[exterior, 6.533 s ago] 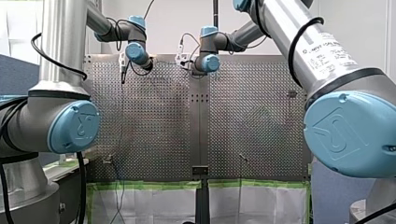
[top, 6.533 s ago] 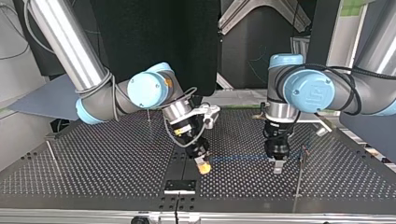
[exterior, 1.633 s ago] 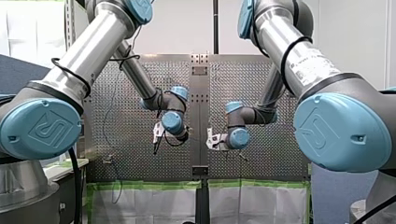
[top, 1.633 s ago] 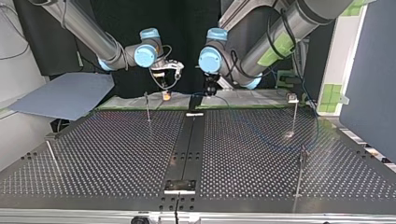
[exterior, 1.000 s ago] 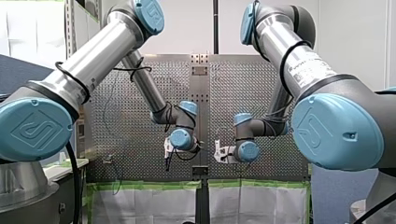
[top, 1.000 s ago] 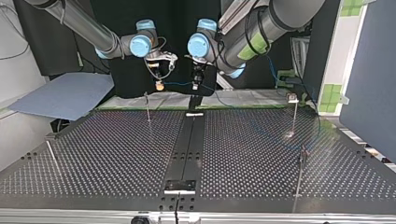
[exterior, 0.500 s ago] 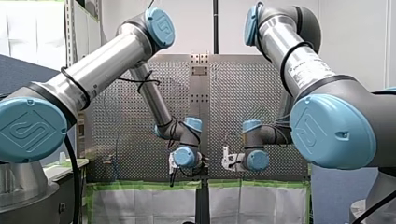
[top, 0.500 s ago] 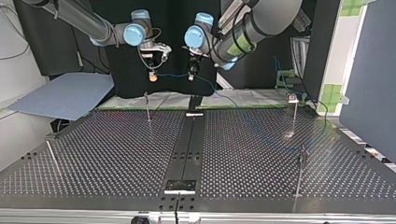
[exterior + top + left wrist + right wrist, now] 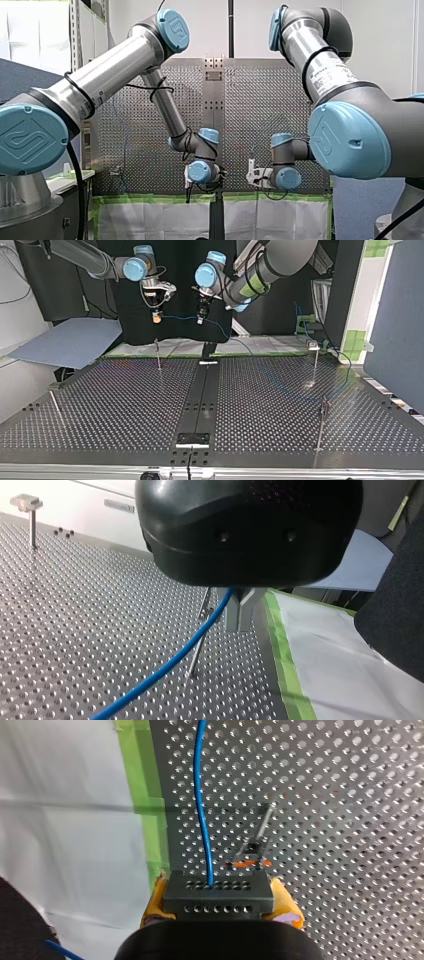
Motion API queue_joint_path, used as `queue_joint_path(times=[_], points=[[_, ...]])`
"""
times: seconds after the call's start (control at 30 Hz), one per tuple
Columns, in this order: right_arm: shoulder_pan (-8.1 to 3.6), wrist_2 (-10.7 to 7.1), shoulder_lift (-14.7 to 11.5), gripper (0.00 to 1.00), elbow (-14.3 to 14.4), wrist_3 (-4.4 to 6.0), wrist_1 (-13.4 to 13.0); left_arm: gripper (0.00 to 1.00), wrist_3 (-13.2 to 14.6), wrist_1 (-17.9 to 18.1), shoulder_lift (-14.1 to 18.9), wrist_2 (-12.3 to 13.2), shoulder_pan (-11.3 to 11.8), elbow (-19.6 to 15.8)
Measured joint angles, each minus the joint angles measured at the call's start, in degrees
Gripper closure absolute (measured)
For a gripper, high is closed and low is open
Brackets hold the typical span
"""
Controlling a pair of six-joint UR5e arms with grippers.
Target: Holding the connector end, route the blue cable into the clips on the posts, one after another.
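In the top view my right gripper, with yellow pads, and my left gripper hang side by side beyond the table's far edge. The blue cable spans between them, then sags down across the table toward that view's right. The right wrist view shows my right gripper shut on the black connector block, from which the blue cable leads away. In the left wrist view my left gripper has its metal fingers shut on the blue cable.
Thin posts stand on the perforated table: one near the far edge, a clip-topped one at the right, a nearer one, and a leaning one at the left. Green-taped white sheeting borders the far edge.
Both arms have come down and drifted toward the top view's left, carrying connector and cable. The span of cable between the grippers is a little longer, and both grips are unchanged.
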Motion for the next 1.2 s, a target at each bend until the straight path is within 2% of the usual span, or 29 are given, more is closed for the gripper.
queue_joint_path(times=[0.2,0.37,0.53,0.77,1.0,1.2], points=[[-1.35,-1.19,0.1,1.0,0.1,-0.56,-3.7,1.0,-0.1,0.6,0.0,0.7,-0.4,0.0],[-2.37,-1.47,1.0,1.0,0.1,-0.8,-6.3,1.0,-0.5,1.0,0.0,1.0,-0.7,0.0],[-3.65,-1.44,3.4,1.0,0.1,-0.78,-9.4,1.0,-1.9,2.3,0.0,0.8,-1.3,0.4],[-5.39,-1.14,3.9,1.0,0.1,0.03,-13.5,1.0,-2.8,2.1,-0.2,-0.2,-2.5,3.3],[-7.23,-1.56,3.8,1.0,0.1,0.43,-16.2,1.0,-3.0,-0.6,-3.6,-1.3,-4.4,7.5],[-10.0,-3.23,4.0,1.0,0.2,-0.49,-16.3,1.0,-3.6,-1.8,-7.4,-3.1,-5.3,11.4]])
